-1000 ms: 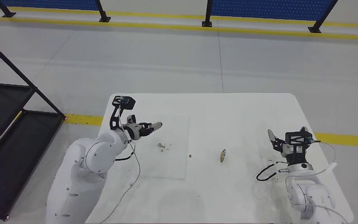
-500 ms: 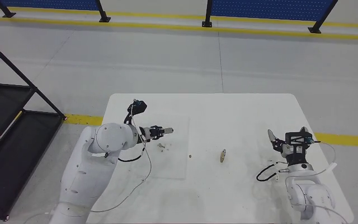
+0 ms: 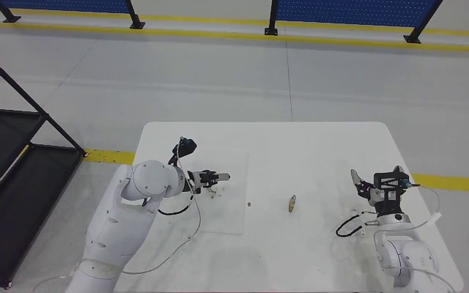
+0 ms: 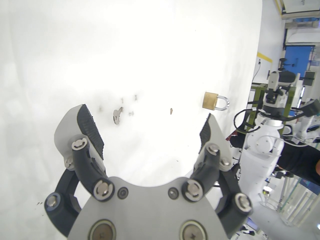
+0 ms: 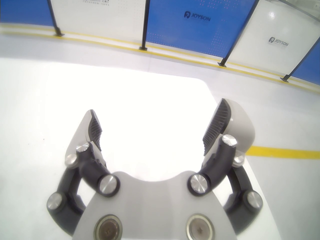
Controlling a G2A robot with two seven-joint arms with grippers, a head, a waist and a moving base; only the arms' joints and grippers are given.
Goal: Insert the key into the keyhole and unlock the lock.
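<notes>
A small silver key [image 3: 212, 193] [image 4: 117, 116] lies flat on a thin clear mat [image 3: 227, 220] on the left half of the white table [image 3: 315, 146]. My left gripper [image 3: 218, 176] [image 4: 146, 123] hovers open just above and behind the key, with nothing between its fingers. A brass padlock [image 3: 292, 204] [image 4: 215, 101] with a silver shackle lies on its side near the table's middle, apart from the key. My right gripper [image 3: 375, 180] [image 5: 160, 123] stands open and empty near the table's right edge, well away from the padlock.
A tiny dark speck [image 3: 248, 204] sits on the mat's right edge between key and padlock. Black cables [image 3: 350, 223] loop beside the right arm. A black metal rack [image 3: 29, 168] stands off the table's left side.
The left arm has swung rightward and lowered over the mat, bringing its gripper from the mat's back left corner to just above the key. The right arm, key and padlock have stayed put.
</notes>
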